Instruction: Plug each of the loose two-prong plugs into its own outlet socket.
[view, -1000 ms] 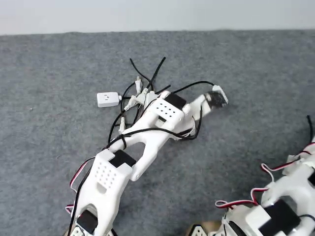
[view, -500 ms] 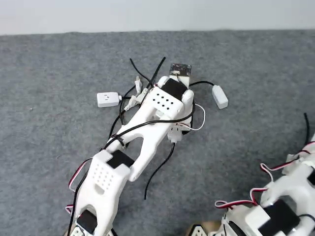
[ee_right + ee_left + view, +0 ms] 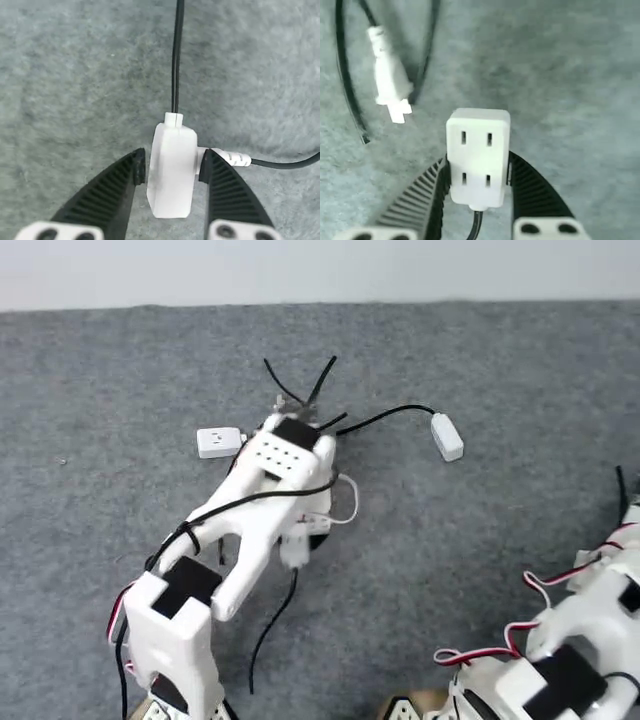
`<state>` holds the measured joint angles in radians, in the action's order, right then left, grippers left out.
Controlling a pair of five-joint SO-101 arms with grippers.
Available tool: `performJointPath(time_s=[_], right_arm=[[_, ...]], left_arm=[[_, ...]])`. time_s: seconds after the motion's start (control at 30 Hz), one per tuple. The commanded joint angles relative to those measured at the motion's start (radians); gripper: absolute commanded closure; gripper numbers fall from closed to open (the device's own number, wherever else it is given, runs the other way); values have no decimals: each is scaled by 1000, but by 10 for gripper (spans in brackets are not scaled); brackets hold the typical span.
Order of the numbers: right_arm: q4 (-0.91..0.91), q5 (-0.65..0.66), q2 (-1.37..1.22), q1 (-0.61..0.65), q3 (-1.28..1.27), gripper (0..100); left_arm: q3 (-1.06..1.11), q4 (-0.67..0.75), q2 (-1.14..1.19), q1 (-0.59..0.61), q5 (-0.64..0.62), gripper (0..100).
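While the left gripper [image 3: 478,165] is clenched on a white socket block [image 3: 478,145], its ribbed black fingers [image 3: 420,200] pressing both flanks, I count two pairs of slots on the block's face. A black cord [image 3: 477,225] leaves its near end. One loose plug [image 3: 387,85], white, lies on the grey carpet [image 3: 570,75] beside black cables [image 3: 427,45], apart from that block. The right gripper [image 3: 172,159] is open around a second block [image 3: 172,190]. One black lead [image 3: 176,55] runs out of its end, and a white side plug [image 3: 235,159] butts against its flank. From above, two more rest on the carpet: a square outlet [image 3: 220,442] left of centre, close to the left arm [image 3: 262,455], and an oblong outlet [image 3: 447,436] at upper right on a black cable [image 3: 400,408]. The right arm [image 3: 575,625] sits in the lower right corner.
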<state>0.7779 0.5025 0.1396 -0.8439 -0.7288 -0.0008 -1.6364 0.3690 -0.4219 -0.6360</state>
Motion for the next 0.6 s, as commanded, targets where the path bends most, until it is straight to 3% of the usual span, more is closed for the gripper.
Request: performJointPath(time_s=[0.0, 0.1, 0.23, 0.43, 0.57], right_arm=[[16, 3, 13, 50, -20, 833], [24, 2, 13, 70, -28, 833], [56, 8, 15, 71, -9, 833], [56, 8, 13, 87, -3, 833], [56, 5, 12, 113, -8, 833]], left_arm=[[176, 164, -64, 5, -8, 989], [280, 305, -64, -5, 8, 988], [328, 402, -64, 2, 170, 958], [366, 402, -110, 58, 78, 637], [417, 402, -195, 20, 87, 628]])
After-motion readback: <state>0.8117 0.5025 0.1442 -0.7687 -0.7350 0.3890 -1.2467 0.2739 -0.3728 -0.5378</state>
